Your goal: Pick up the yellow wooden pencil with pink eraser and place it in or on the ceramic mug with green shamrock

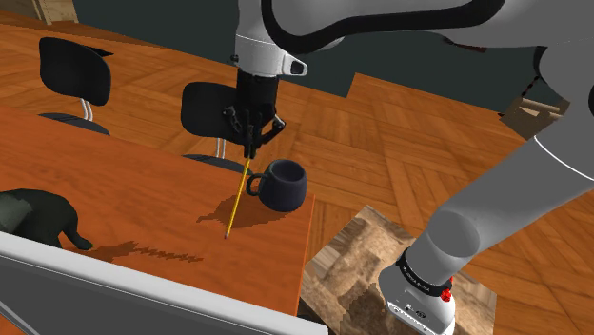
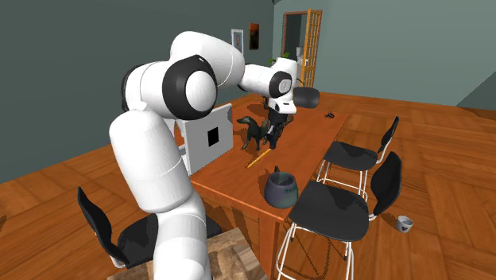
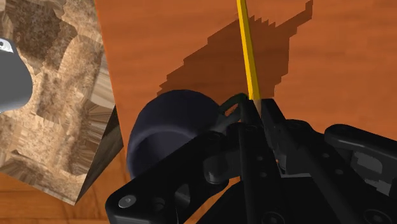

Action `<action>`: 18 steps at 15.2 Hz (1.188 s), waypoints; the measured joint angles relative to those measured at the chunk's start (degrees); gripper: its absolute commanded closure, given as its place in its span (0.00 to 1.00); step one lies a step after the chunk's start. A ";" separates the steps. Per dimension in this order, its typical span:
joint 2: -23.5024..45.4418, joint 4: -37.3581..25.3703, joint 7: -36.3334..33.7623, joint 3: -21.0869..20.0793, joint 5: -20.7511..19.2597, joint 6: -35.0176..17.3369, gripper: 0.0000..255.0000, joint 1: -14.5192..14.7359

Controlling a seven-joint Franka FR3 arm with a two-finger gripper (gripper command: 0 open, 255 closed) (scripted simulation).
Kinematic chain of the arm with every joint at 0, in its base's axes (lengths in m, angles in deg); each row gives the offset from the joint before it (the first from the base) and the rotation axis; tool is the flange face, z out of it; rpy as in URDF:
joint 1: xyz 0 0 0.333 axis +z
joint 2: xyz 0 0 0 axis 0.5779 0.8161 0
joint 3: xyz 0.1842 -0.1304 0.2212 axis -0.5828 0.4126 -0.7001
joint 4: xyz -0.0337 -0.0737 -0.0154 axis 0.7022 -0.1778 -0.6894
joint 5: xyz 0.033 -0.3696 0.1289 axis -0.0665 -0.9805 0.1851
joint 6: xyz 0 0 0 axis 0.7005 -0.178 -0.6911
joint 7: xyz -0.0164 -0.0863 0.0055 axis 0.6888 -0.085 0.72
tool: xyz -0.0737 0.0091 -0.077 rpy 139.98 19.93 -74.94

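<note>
My black gripper is shut on the upper end of a yellow pencil. The pencil hangs slanted, its tip low over the wooden table; I cannot tell whether the tip touches it. A dark blue mug stands upright right beside the pencil, near the table's edge, handle towards the pencil. In the wrist view the pencil runs away from the gripper, with the mug close alongside. From the second exterior view the gripper hovers over the pencil, with the mug at the near table corner.
A black dog figurine stands on the table at the shoulder view's left, behind a white panel. Black chairs line the far side. The table's edge drops off just past the mug. A small cup sits on the floor.
</note>
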 measured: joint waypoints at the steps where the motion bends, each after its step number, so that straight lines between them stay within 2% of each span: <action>1: -0.53 0.15 1.34 0.89 0.15 0.49 1.00 -0.44; 5: -2.94 2.25 7.72 5.08 0.67 1.39 1.00 -2.41; 13: -2.85 2.17 18.52 12.17 -1.53 3.05 1.00 -6.95; 18: -2.23 4.58 19.80 12.61 -1.88 0.25 1.00 -7.39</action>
